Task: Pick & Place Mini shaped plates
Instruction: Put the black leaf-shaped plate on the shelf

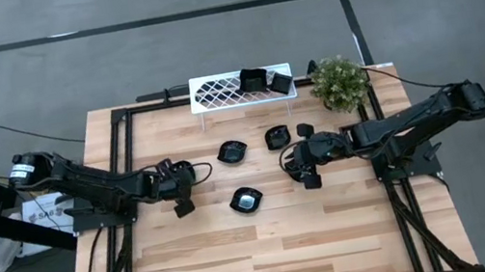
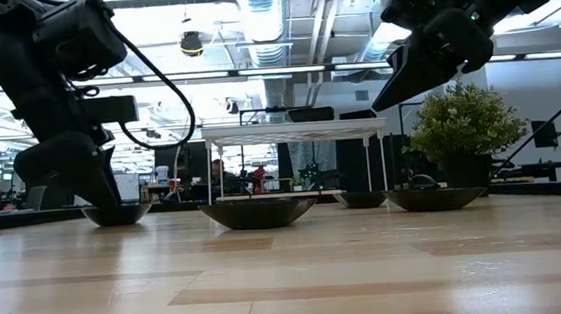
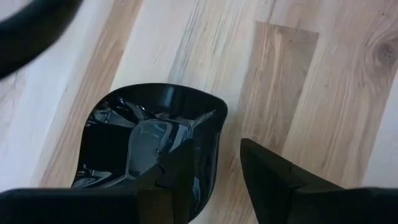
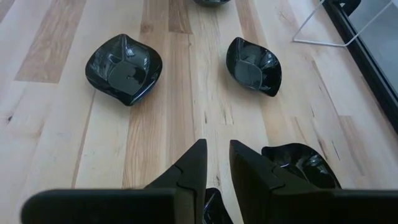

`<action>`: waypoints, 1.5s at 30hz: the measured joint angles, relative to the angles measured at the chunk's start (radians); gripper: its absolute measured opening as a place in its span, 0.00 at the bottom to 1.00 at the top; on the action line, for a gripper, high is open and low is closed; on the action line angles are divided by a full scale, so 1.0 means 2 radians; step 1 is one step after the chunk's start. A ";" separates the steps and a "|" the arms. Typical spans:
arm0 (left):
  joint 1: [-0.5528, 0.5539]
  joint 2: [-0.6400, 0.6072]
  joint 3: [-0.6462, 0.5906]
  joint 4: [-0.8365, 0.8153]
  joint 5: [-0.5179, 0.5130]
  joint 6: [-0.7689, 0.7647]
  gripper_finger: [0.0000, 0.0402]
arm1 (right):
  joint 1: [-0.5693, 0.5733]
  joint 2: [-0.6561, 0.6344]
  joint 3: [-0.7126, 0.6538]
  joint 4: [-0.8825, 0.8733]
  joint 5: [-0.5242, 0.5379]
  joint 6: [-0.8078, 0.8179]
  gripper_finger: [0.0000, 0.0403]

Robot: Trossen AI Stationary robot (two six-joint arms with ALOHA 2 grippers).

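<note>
Left claw (image 1: 182, 202): low at the left-centre of the wooden surface (image 1: 270, 249), its two fingers (image 3: 273, 180) straddling the rim of a squarish black plate (image 3: 152, 140), one finger inside the dish and one outside. In the left wrist view the plate sits flat on the wood, its wall between the fingers; whether they press on it cannot be told.

Right claw (image 1: 308, 175): over the right-centre of the surface, raised above the wood in the low view (image 2: 424, 65). Fingers (image 4: 186, 171) set narrow with a slim gap between them, nothing held. A lobed black plate (image 4: 303, 163) lies just beside them.

Plates on the surface: one rounded plate (image 1: 247, 200) at the centre, between the two claws; one lobed plate (image 1: 232, 152) farther back, left of centre; one plate (image 1: 277, 137) behind the right claw; one small dark dish (image 1: 305, 130) just beside it.

White lattice rack (image 1: 221, 91): stands at the back edge of the surface. Two black plates (image 1: 254, 80) rest on its right half, close together.

Potted green plant (image 1: 339, 80): back right corner, just beside the rack's right end.

Low view: plates appear as shallow dark bowls in a row on the wood, the rack on its thin legs behind them.
</note>
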 joint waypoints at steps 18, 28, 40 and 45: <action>0.000 0.000 0.000 0.002 0.019 0.018 0.02 | 0.000 0.000 0.000 0.000 0.000 0.000 0.16; -0.029 0.000 0.002 0.006 -0.019 0.038 0.01 | 0.000 0.000 0.000 0.000 0.000 0.000 0.16; -0.068 0.000 0.049 0.010 -0.049 0.057 0.01 | 0.000 0.000 0.000 0.000 0.000 0.004 0.16; -0.076 0.000 0.066 0.009 -0.062 0.073 0.01 | 0.000 0.000 0.000 0.000 0.000 0.004 0.16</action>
